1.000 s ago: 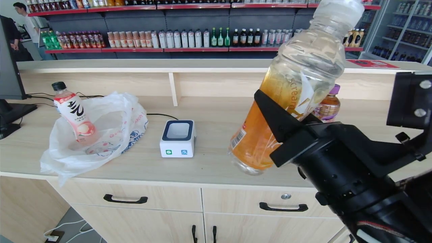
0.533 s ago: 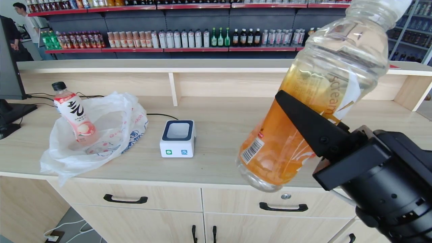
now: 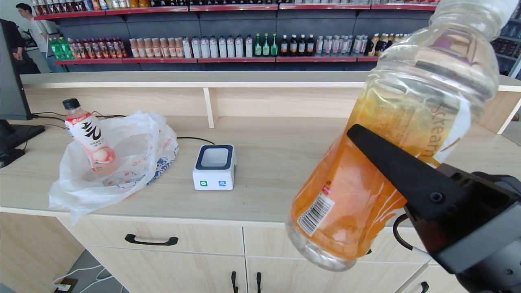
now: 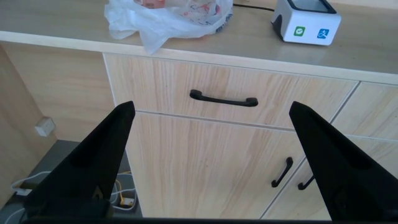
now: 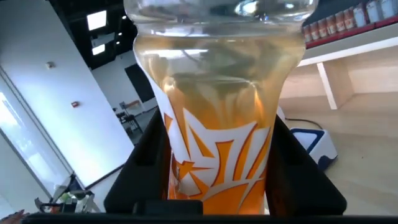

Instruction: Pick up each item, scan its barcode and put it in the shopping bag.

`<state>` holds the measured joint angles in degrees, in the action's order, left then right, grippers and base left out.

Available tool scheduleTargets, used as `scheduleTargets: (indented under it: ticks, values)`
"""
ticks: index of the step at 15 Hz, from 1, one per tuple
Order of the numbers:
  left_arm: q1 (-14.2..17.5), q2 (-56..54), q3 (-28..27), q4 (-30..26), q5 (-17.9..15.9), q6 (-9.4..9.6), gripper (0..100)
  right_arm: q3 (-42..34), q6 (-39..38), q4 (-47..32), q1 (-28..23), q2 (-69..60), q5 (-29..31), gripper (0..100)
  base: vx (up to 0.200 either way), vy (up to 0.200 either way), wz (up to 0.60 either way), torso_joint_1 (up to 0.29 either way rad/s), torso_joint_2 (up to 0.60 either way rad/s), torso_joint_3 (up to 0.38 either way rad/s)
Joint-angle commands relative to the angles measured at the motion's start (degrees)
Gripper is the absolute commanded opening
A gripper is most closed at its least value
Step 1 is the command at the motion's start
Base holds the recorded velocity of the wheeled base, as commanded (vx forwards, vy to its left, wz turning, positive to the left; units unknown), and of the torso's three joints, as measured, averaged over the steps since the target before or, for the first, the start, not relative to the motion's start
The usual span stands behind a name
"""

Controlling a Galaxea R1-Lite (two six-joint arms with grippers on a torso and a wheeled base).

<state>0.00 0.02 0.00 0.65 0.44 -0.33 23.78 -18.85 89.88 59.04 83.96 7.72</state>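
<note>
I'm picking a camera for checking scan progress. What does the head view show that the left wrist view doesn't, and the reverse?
From the head view: the orange drink bottle, tilted and clamped in the right gripper with its barcode facing the camera, and the drink shelves behind the counter. From the left wrist view: the left gripper, fingers open, hanging in front of the cabinet below the counter's edge. In both: the shopping bag, the white scanner and the drawer handle.

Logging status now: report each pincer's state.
Left pincer: open, empty.
Right pincer: closed on the orange drink bottle.
</note>
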Motion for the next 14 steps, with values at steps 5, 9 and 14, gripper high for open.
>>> scheduleTargets:
  ticks: [5, 9, 14]
  values:
    - [0.0, 0.1, 0.0, 0.0, 0.0, -0.02, 100, 2.8, -3.1, 0.1, 0.0, 0.5, -1.7, 0, 0.000, 0.000, 0.00, 0.000, 0.00, 0.000]
    - [0.0, 0.1, 0.0, 0.0, 0.1, -0.02, 100, 3.8, -7.0, 0.1, 0.1, 0.3, -1.7, 0, 0.000, 0.000, 0.00, 0.000, 0.00, 0.000]
    - [0.0, 0.1, 0.0, 0.0, 0.1, -0.02, 100, 3.6, -13.6, 0.1, 0.2, -1.4, -1.7, 0, 0.000, 0.000, 0.00, 0.000, 0.00, 0.000]
